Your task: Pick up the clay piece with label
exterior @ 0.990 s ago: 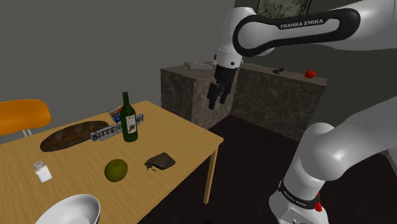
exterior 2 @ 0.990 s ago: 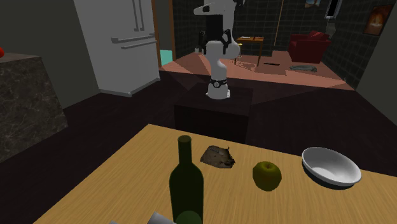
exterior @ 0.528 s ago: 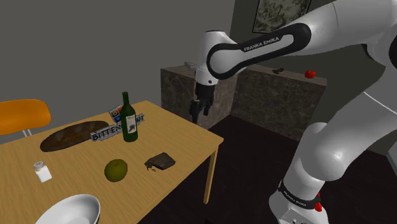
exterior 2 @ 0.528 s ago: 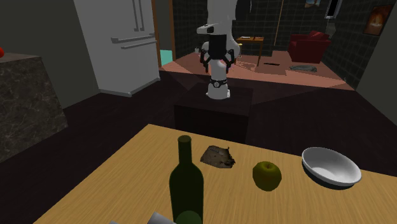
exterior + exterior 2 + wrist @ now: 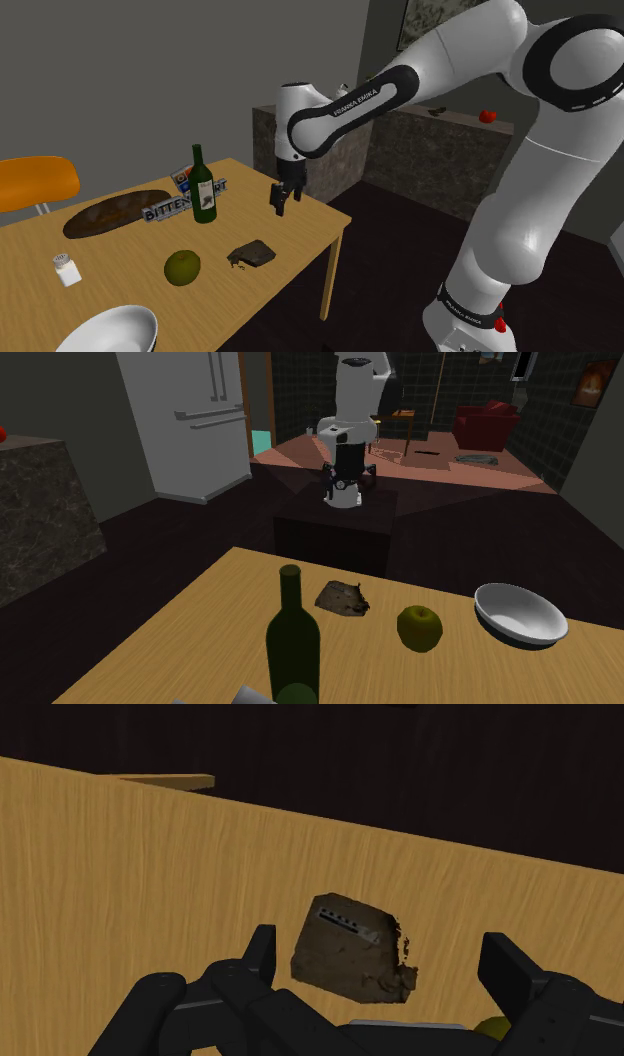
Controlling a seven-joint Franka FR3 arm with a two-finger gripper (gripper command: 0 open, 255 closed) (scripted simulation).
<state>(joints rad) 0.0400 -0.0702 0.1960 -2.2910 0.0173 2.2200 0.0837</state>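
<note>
The clay piece (image 5: 252, 255) is a flat, dark brown lump with ragged edges lying on the wooden table (image 5: 290, 230) near its front edge. A small white label strip runs across the clay piece (image 5: 353, 948) in the wrist view. It also lies behind the bottle as the clay piece (image 5: 342, 598). My black gripper (image 5: 279, 199) hangs open above the table, up and to the shoulder view's right of the clay. In the wrist view the gripper (image 5: 385, 966) has its fingers wide apart with the clay beyond and between them, untouched. The gripper (image 5: 347, 479) shows far off over the table's far edge.
A dark green wine bottle (image 5: 204, 187) stands on the table beside a long brown loaf (image 5: 115, 212) and a printed box (image 5: 185, 200). A green fruit (image 5: 182, 267), a white bowl (image 5: 108, 333) and a small shaker (image 5: 66, 268) lie nearer. A stone counter (image 5: 420, 150) stands behind.
The arm has swung down and to the shoulder view's left, bringing the gripper from beside the stone counter to just above the table. The fingers stayed open. Nothing on the table moved.
</note>
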